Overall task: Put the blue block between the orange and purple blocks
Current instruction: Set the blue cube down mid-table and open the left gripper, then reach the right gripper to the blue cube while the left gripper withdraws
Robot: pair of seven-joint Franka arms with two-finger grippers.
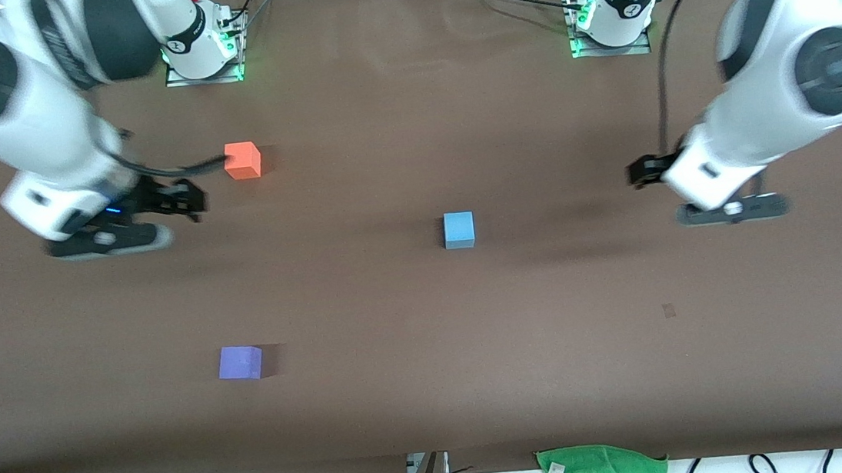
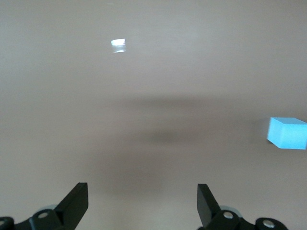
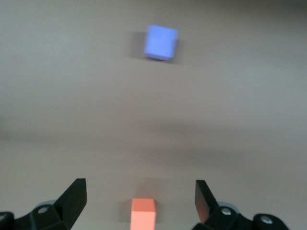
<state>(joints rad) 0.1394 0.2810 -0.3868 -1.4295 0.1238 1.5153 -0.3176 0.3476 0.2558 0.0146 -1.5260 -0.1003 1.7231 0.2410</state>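
The blue block [image 1: 459, 230] sits mid-table and shows at the edge of the left wrist view [image 2: 288, 133]. The orange block [image 1: 242, 161] sits toward the right arm's end, nearer the bases. The purple block [image 1: 240, 362] sits nearer the front camera than the orange one. My right gripper [image 1: 182, 201] hovers open and empty just beside the orange block, which shows between its fingers in the right wrist view [image 3: 143, 213], with the purple block [image 3: 160, 42] farther off. My left gripper [image 1: 643, 171] hovers open and empty over bare table toward the left arm's end, apart from the blue block.
A green cloth [image 1: 602, 470] lies at the table's edge nearest the front camera. Cables hang below that edge. The two arm bases [image 1: 202, 49] [image 1: 612, 17] stand along the edge farthest from the front camera. The brown table [image 1: 433, 359] lies bare between the blocks.
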